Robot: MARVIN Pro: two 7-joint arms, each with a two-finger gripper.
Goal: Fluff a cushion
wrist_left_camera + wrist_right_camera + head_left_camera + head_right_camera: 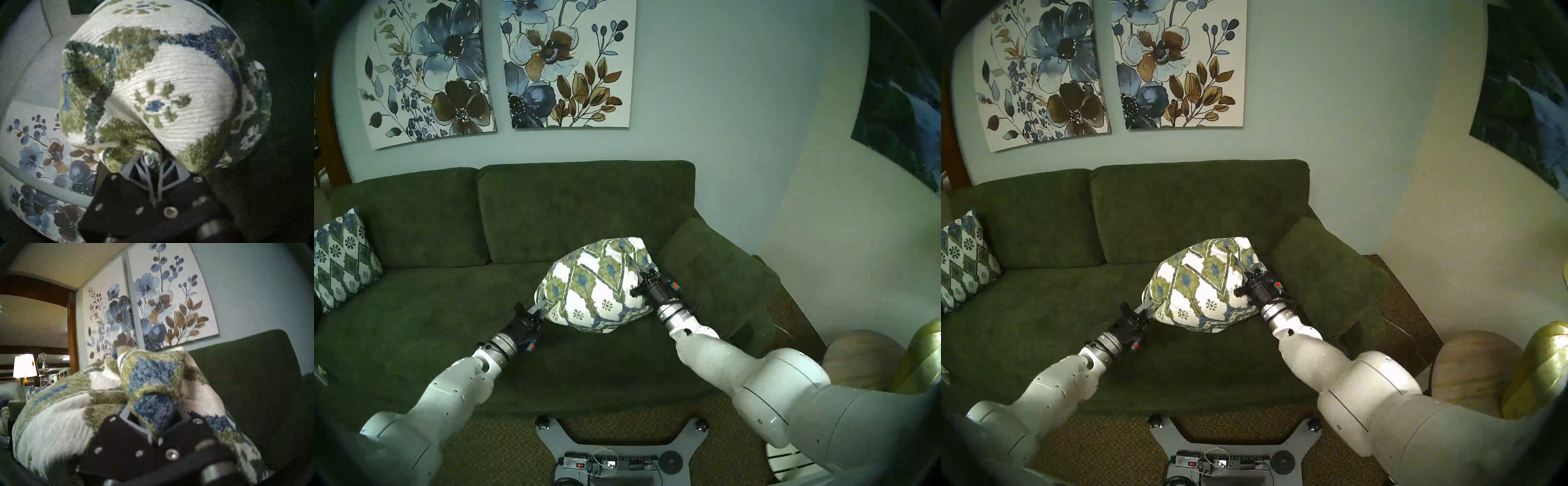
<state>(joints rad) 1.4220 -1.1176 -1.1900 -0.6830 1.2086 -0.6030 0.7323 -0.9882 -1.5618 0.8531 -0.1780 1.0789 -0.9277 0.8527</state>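
Observation:
The cushion [595,288] [1205,286], white with olive-green and blue diamonds, hangs bunched up just above the seat of the green sofa [449,305]. My left gripper [542,307] [1148,307] is shut on its lower left corner. My right gripper [641,276] [1246,276] is shut on its right side. In the left wrist view the grey fingers [136,169] pinch a fold of the cushion [169,95]. In the right wrist view a bunch of the cushion's fabric [149,405] sits clamped between the fingers.
A second patterned pillow [341,258] leans at the sofa's left end. The sofa's right armrest [714,271] lies close beside my right wrist. Floral pictures [504,68] hang on the wall behind. A round brown object [863,359] and a gold object [924,356] stand at the right.

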